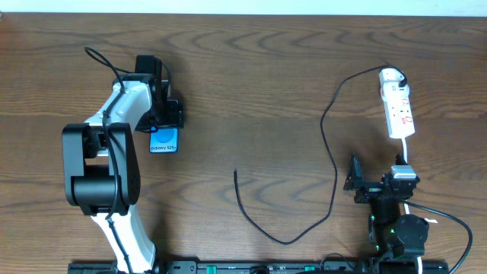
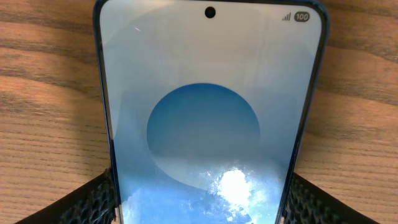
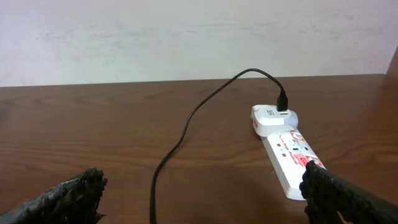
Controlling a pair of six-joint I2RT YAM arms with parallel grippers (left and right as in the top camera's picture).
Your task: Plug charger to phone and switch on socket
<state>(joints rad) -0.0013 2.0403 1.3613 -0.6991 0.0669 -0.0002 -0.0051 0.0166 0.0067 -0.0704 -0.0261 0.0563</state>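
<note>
My left pincer point(image 2: 200, 199) sits astride the phone point(image 2: 205, 124) at the nine o'clock side of the surface point(image 1: 251, 76). Its pads are against both long edges, so I judge it clenched on the phone. My right pincer point(image 3: 202, 186) is spread wide with nothing in it, near the five o'clock corner.

The charger point(image 3: 251, 70) runs from the adapter at the twelve o'clock end of the socket point(image 1: 399, 106). It loops down toward six o'clock, and its free plug point(image 1: 236, 174) lies near the middle, well apart from the phone.

The first risk I see is the phone. It is smooth and gripped only by its thin sides, so it could pivot or slide out if I tilt it or push a plug into it.

The plug is small and flat on the wood. My right fingers may scrape past it or nip the cable behind it, leaving it crooked for the port.

If I drag the cable toward nine o'clock and use up the slack, I could tug the adapter loose or pull the socket along.

The socket lies loose, so a press on its switch may shove it aside rather than click it.
</note>
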